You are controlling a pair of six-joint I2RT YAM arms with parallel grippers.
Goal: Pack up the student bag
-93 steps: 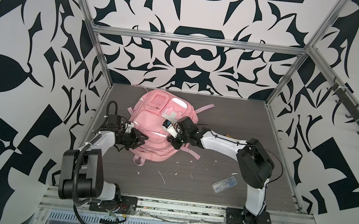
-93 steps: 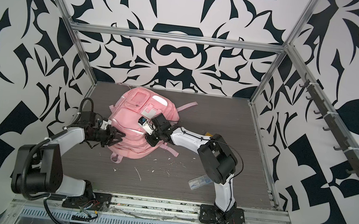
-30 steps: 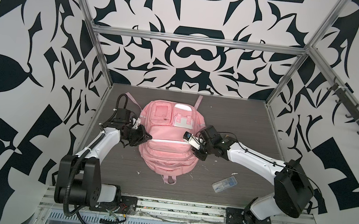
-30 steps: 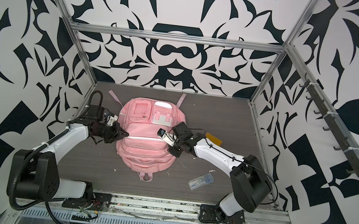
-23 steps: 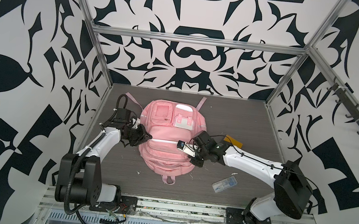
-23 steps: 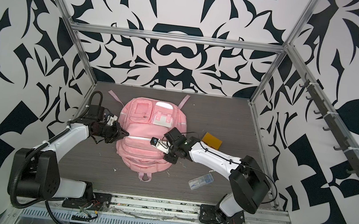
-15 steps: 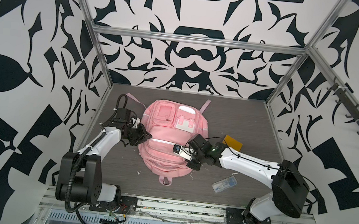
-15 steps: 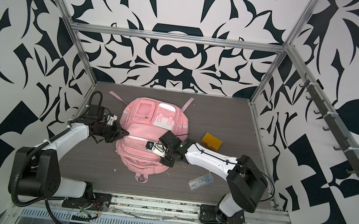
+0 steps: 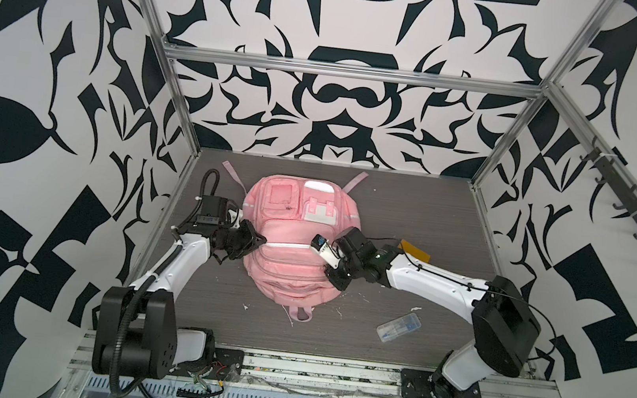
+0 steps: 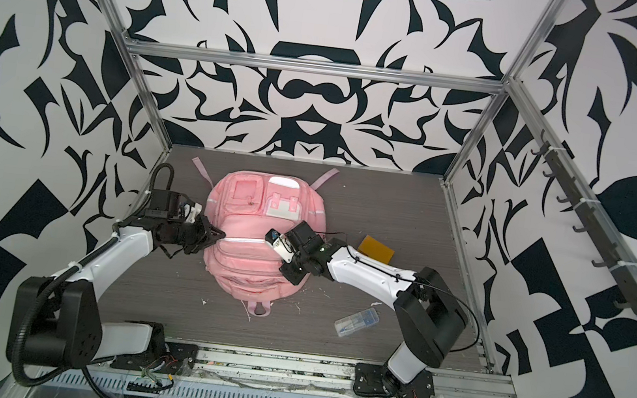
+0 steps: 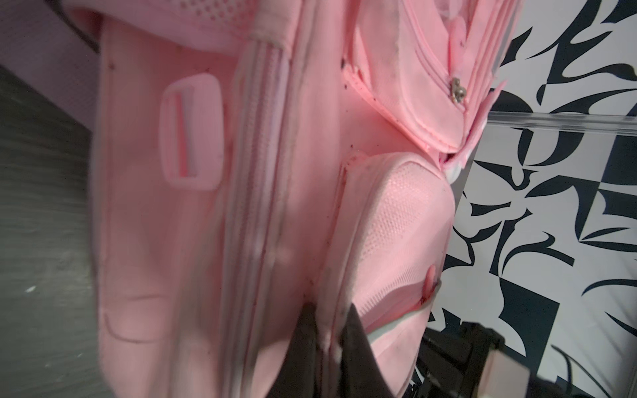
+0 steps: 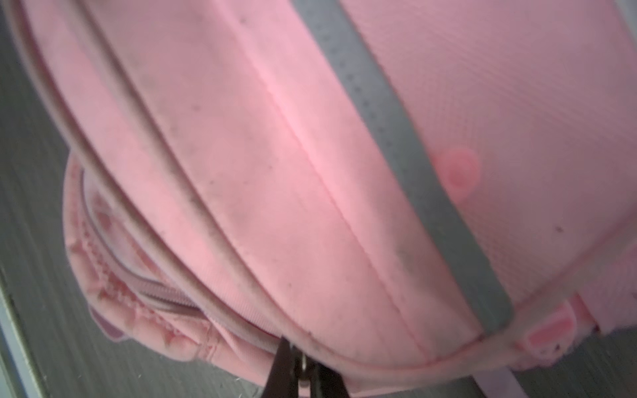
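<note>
The student bag [image 9: 293, 255] [image 10: 256, 254], a large pink backpack, lies flat mid-table with its pockets up in both top views. My left gripper [image 9: 256, 240] [image 10: 217, 234] is at its left side. In the left wrist view it [image 11: 330, 310] is shut on a piped seam of the bag [image 11: 193, 241]. My right gripper [image 9: 336, 281] [image 10: 292, 277] is at the bag's right side, near the front. The right wrist view shows it [image 12: 300, 355] shut on a small metal zip pull [image 12: 304, 370] at the edge of the bag [image 12: 310, 172].
An orange flat item [image 9: 414, 250] [image 10: 376, 248] lies on the table behind my right forearm. A clear plastic case [image 9: 398, 327] [image 10: 357, 321] with blue contents lies at front right. White scraps dot the table near the bag's handle loop [image 9: 300, 313].
My right gripper has slid forward along the bag's right side, still shut, and the orange item behind its forearm has come into view. My left gripper has closed on the bag, roughly in place.
</note>
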